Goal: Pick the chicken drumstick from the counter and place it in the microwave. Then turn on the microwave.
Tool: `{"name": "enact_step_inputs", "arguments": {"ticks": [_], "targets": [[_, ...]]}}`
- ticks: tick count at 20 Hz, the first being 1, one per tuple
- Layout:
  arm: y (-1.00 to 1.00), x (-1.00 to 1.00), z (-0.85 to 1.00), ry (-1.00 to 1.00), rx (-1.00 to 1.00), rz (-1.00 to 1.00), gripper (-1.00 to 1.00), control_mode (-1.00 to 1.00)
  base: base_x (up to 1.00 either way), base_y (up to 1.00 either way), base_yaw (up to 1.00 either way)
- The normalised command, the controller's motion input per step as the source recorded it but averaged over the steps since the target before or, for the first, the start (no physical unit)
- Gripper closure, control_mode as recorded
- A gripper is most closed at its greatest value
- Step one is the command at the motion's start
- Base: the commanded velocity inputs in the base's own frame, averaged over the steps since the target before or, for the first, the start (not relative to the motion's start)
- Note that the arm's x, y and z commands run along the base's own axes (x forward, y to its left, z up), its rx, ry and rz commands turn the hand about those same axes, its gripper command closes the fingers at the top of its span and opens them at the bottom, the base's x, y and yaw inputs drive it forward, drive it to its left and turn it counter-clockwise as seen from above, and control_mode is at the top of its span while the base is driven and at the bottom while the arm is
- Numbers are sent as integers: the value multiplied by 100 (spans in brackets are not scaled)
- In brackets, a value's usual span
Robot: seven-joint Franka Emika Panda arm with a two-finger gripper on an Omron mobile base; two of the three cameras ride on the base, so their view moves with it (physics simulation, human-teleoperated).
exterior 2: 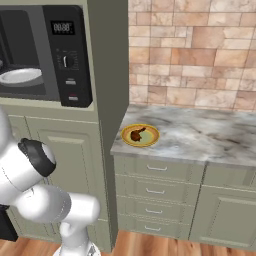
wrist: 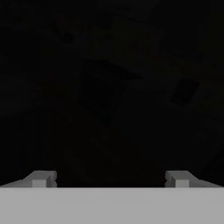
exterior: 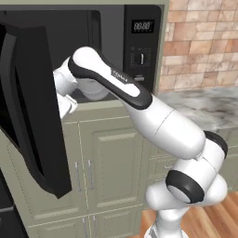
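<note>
Both base views are evenly and softly lit, with no hard shadows and slight overall softness. The microwave cavity stays dim around its white turntable plate. The hand view is almost black; faint shapes there possibly belong to the interior.
</note>
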Motion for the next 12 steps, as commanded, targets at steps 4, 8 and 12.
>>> {"name": "enact_step_inputs", "arguments": {"ticks": [4,8,12], "targets": [[-40,-12,0,0,0,-3,-100,-100,0,0,0],[-33,-11,0,0,0,1,-100,-100,0,0,0],[-24,-34,0,-5,0,0,-100,-100,0,0,0]]}}
